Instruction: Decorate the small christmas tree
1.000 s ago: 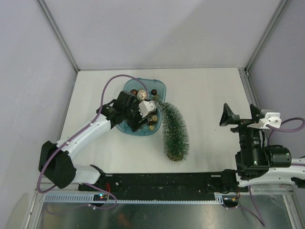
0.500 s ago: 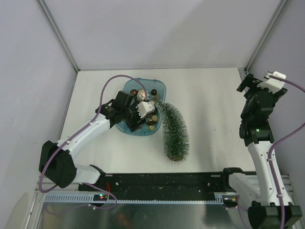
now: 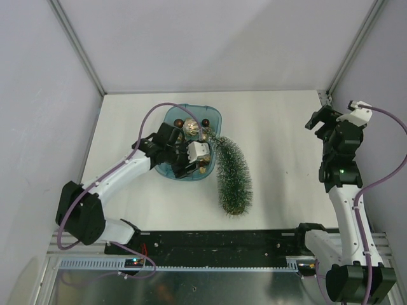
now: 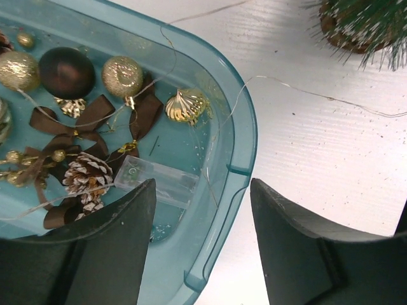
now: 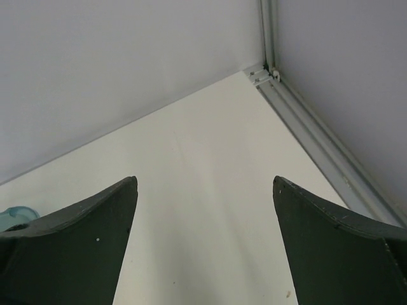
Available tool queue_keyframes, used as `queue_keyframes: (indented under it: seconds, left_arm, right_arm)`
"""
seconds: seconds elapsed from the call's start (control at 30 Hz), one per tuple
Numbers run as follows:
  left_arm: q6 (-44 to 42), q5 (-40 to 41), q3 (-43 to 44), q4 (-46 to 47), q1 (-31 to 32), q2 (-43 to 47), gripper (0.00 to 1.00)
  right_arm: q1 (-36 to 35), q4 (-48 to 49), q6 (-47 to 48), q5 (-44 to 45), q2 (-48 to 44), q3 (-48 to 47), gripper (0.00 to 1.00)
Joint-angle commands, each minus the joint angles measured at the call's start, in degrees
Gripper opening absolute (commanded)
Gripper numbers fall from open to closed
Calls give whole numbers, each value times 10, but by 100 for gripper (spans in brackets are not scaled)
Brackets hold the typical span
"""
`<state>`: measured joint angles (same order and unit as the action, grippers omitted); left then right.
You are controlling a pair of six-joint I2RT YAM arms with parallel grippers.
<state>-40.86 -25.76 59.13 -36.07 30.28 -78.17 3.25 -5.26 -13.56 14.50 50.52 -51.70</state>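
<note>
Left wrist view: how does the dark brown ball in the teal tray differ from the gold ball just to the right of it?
The dark brown ball has a smooth, dull surface, while the gold ball is covered in glitter. The dark brown ball also looks somewhat larger than the gold ball. Both are round, both have a small gold cap on the side nearer the camera, and both lie inside the teal tray.
</note>
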Motion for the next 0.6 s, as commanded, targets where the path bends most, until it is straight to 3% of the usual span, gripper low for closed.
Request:
queue_keyframes:
  seconds: [0.0,0.2,0.4,0.57]
  left_arm:
    - [-39,-8,3,5,-2,-30,66]
    - [-45,-2,12,5,-2,-62,59]
    - [-26,13,43,5,-4,-68,20]
    - [-17,25,44,5,-6,-44,10]
  right_arm:
    - [3,19,-23,-24,-18,13,91]
    - [2,21,-36,-36,-33,20,88]
    - [-1,18,-50,-55,-47,20,81]
    - [-2,11,-54,-67,-63,20,74]
